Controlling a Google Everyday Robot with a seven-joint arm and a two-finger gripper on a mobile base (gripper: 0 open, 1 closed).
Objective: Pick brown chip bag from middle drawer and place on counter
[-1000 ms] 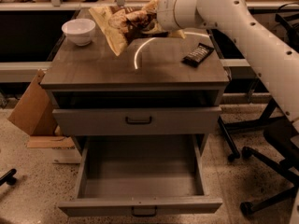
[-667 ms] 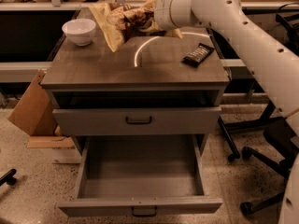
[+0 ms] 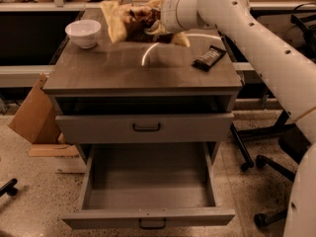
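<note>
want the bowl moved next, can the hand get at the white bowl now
Probably not yet: the hand, above the counter, is letting go of the brown chip bag. The white bowl itself sits unblocked beside it.

The pincer (image 3: 157,23) at the far end of the white robot arm (image 3: 256,48) is buried in the crinkly brown-and-cream chip bag (image 3: 126,21), over the far side of the grey-brown wood-grain table (image 3: 123,73) (only its wrist end shows). The bag's lettering is too blurred to read. The arm runs out past the right edge. The dark slot (image 3: 143,104) under the tabletop hides its inside. The small dark candy bar (image 3: 209,57) bears print too small to tell.
</note>
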